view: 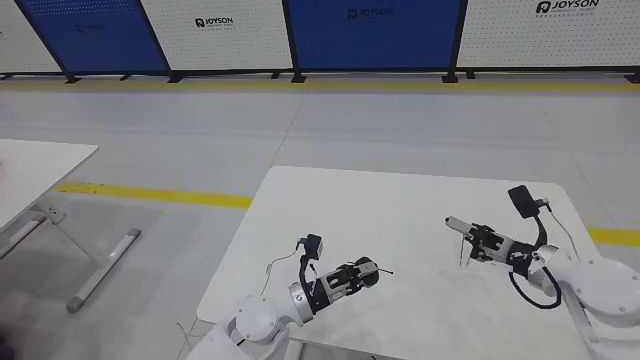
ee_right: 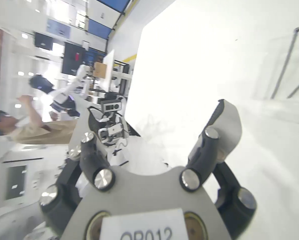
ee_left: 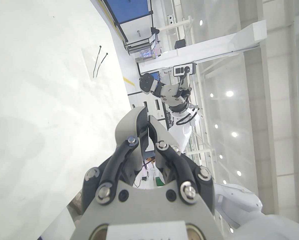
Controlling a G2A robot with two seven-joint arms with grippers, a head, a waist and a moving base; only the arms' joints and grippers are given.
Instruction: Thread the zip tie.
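Zip ties (ee_right: 284, 63) lie on the bench (view: 400, 210) at 3 o'clock. The right gripper (ee_right: 154, 106) is apart, the left gripper (ee_left: 148, 118) pressed together.

counting two zip ties (ee_left: 96, 62) on one white table (view: 400, 210), right of centre; one left gripper (view: 368, 272), one right gripper (view: 458, 227).

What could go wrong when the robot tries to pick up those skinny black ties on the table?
The two zip ties lie flat and close together on the table, so the open right gripper might pinch both at once. They are very thin, so its fingers could also slide over them and scrape the table.
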